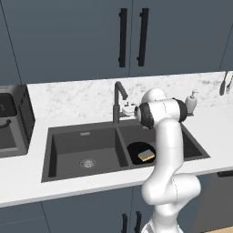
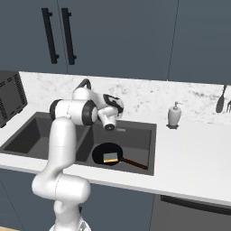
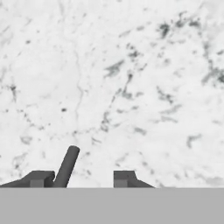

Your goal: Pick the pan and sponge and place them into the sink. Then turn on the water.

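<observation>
The pan [image 2: 107,154] lies in the sink's [image 2: 140,128] right basin, low and centre in the right base view, with the sponge [image 2: 109,157] resting on it and its handle running toward the lower right. In the left base view the same pair sits just left of the arm's white forearm, sponge [image 1: 146,156] on pan [image 1: 136,150]. So both things look placed, and what remains is the water; no stream shows at the faucet [image 1: 119,101].

The gripper [image 3: 83,179] faces the marble backsplash [image 3: 131,78] at the bottom of the hand view, its tips set apart with the faucet's lever between them. The faucet's lever [image 3: 68,166] stands as a dark slanted rod just beside the left fingertip [image 3: 41,178].

The risk, as I judge it, is a poor push on that lever: since it sits at the edge of the left tip instead of squarely in the gap, a sweep could slide off it or merely graze it, leaving the water off. Pressing too far forward could also drive the tips into the backsplash.
</observation>
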